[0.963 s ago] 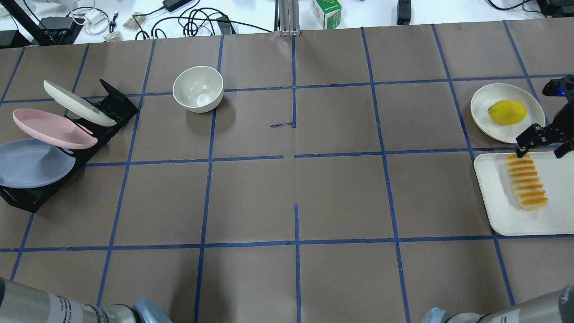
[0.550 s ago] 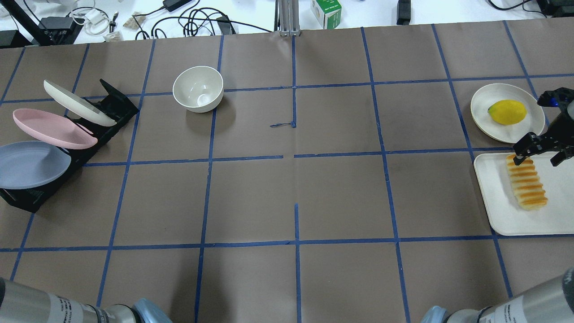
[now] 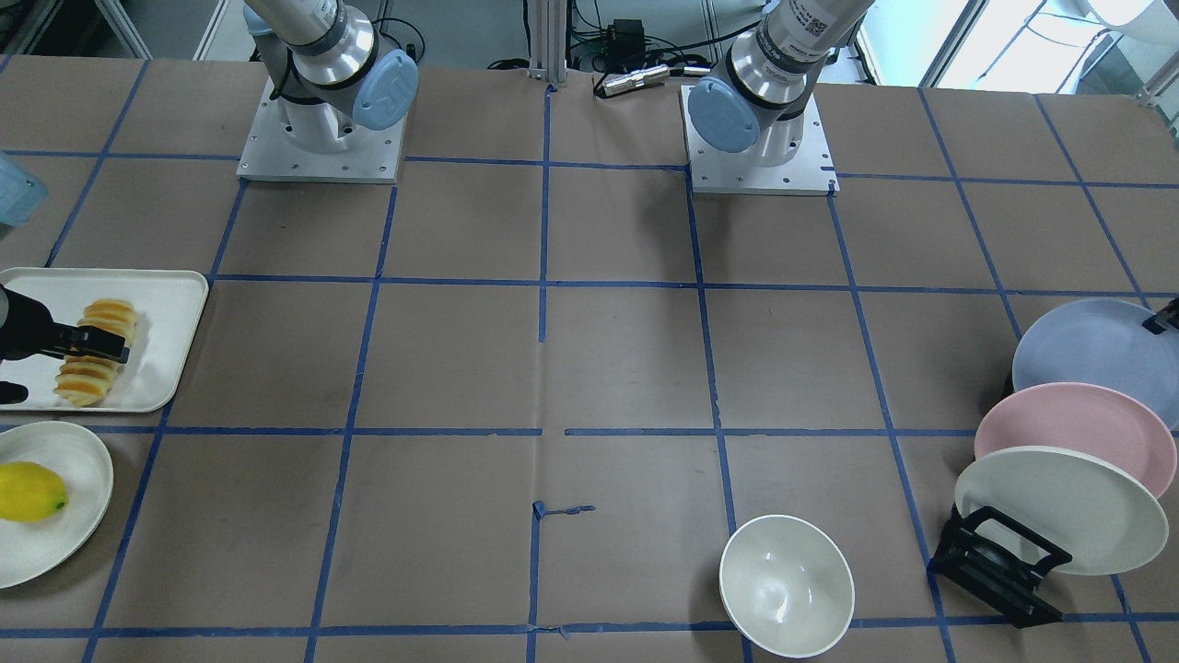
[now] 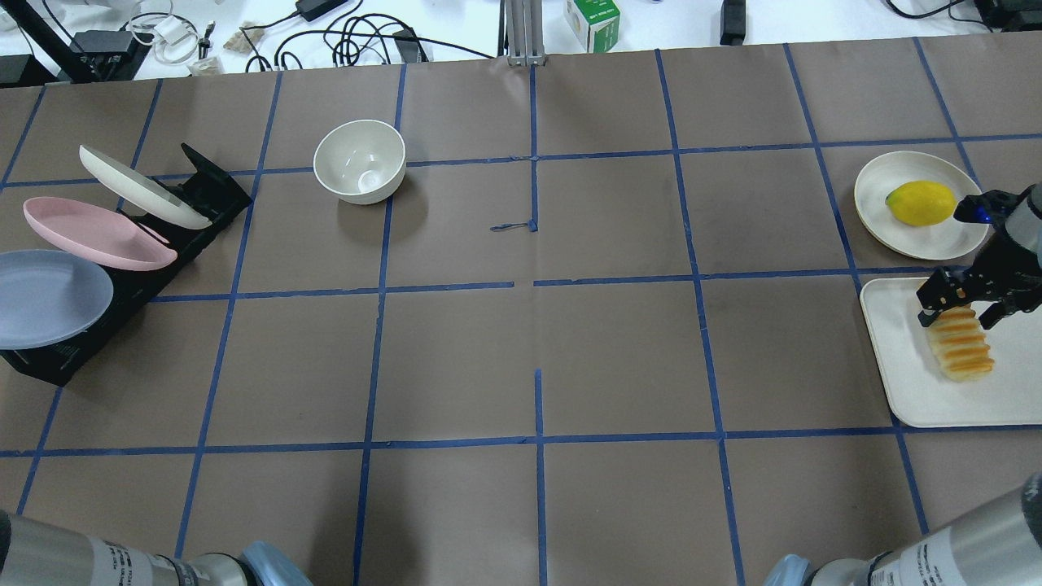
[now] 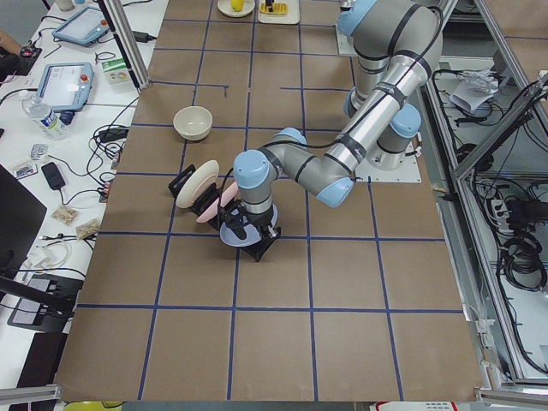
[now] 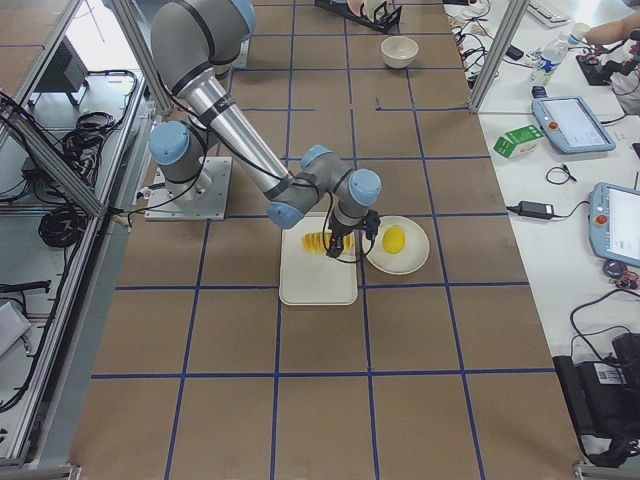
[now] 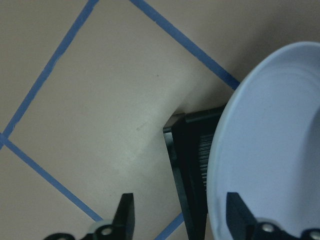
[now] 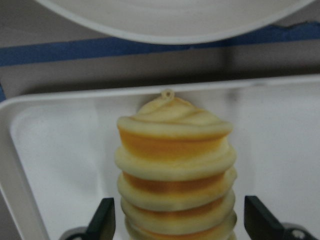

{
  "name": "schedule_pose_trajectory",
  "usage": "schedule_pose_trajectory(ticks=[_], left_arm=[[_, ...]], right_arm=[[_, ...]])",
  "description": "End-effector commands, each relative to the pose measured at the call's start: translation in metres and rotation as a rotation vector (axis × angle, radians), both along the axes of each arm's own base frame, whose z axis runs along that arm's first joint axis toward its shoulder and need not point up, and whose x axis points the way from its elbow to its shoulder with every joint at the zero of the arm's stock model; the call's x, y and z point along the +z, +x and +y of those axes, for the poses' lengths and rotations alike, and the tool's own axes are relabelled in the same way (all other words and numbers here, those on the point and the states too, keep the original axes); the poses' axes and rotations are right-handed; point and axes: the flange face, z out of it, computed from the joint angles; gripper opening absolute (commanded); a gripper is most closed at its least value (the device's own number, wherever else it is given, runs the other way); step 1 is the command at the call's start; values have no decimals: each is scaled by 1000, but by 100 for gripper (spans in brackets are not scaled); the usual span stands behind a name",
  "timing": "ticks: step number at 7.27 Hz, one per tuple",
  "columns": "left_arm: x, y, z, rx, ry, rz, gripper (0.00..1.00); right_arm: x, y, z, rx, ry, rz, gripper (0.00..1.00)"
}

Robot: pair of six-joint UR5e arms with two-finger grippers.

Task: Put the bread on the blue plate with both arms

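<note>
Bread (image 8: 175, 150) beneath right pincer (image 8: 180, 215)
Your pincer, released, straddles the bread across its long axis.

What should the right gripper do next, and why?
Probably close the right gripper on the bread. In the wrist view its open fingers stand on either side of the loaf, which lies ungripped on the tray. If the tips sit above the loaf's flanks, which the pictures don't settle, ease down a touch first.
</note>
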Motion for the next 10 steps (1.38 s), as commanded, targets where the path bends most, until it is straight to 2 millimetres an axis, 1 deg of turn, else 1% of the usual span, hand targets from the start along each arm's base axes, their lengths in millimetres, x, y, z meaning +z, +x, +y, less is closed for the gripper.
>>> schedule_pose_trajectory(ticks=[1,2,3,4,5,6,7,8,9,10], left_arm=[[33,-3,11,-30,69,8,0],[57,-5,21,-36,169,19,0],[76,-16,37,-65,292,58,0],[79,-35,49,-115,384,157,0],[78,-54,51,-144,402,206,0],[76,-93,37,-235,402,298,0],[74,-140,19,-287,354,406,0],[69,-184,3,-323,324,480,0],[55,-236,-12,-377,303,552,0],[43,-303,-28,-439,263,623,0]], right_arm=[[1,1,2,3,14,1,2],[7,-2,0,14,5,3,0],[20,-6,1,9,-8,11,0],[46,-3,2,9,-38,33,0],[69,3,3,11,-48,33,0],[95,8,0,20,-54,26,0],[122,25,-10,51,-55,9,0],[148,49,-25,94,-61,8,0],[168,73,-38,144,-62,8,0],[188,91,-43,178,-75,13,0]])
